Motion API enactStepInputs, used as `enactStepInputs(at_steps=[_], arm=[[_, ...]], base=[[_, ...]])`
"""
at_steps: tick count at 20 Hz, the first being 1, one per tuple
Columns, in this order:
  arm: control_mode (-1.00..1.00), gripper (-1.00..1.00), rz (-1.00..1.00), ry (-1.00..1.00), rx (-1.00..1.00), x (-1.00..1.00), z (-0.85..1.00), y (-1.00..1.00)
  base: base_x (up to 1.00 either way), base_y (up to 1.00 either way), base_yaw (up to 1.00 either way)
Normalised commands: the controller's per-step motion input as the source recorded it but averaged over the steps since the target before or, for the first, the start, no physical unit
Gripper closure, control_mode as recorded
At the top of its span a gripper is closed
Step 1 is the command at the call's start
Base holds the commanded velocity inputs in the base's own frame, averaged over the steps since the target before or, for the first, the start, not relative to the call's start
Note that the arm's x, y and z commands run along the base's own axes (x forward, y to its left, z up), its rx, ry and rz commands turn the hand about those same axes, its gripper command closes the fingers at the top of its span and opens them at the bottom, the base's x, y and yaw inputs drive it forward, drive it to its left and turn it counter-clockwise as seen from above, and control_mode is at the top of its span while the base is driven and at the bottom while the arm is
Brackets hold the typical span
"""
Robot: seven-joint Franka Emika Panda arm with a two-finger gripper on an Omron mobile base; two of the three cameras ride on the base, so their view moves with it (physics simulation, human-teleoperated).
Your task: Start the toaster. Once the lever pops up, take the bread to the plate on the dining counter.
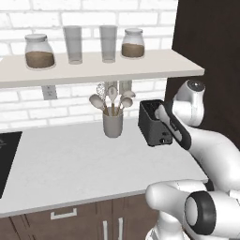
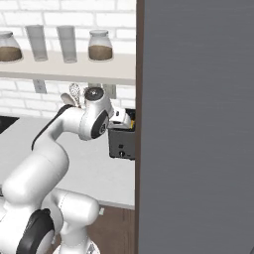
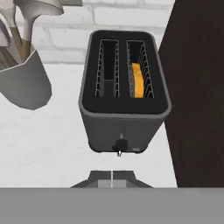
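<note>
The dark grey toaster (image 3: 124, 107) stands on the white counter, close against a dark cabinet side. A slice of orange-brown bread (image 3: 138, 78) sits deep in its right slot; the left slot is empty. The lever (image 3: 120, 145) is a small dark knob low on the face turned toward me. My gripper (image 3: 112, 179) hovers just in front of and above that face, its two fingertips pressed together and holding nothing. The toaster (image 1: 151, 123) is partly covered by my forearm in the left base view, and in the right base view the hand overlaps the top of the toaster (image 2: 121, 144). The plate and the dining counter are out of view.
A grey utensil cup (image 1: 113, 124) with spoons stands just left of the toaster. Above hangs a shelf (image 1: 93, 70) with jars and glasses. A tall dark cabinet panel (image 2: 198, 124) walls off the right side. A black cooktop (image 1: 7, 159) lies at the far left.
</note>
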Motion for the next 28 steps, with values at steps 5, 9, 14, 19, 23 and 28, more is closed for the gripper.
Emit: enactStepInputs(at_steps=[5,9,14,19,23,28], arm=[[-1.0,-1.0,-0.16,-0.14,-0.06,0.34,0.07,0.06],[-1.0,-1.0,-0.17,-0.12,-0.03,0.07,0.01,0.07],[-1.0,-1.0,-0.21,-0.05,0.0,0.0,0.08,-0.02],[-1.0,-1.0,-0.15,0.0,0.01,0.0,0.17,-0.11],[-1.0,-1.0,-0.01,0.0,0.0,0.0,0.02,-0.05],[-1.0,-1.0,0.0,0.0,0.0,0.0,0.0,0.0]], base=[[0.0,0.0,0.0],[0.0,0.0,0.0],[0.0,0.0,0.0],[0.0,0.0,0.0],[0.0,0.0,0.0],[0.0,0.0,0.0]])
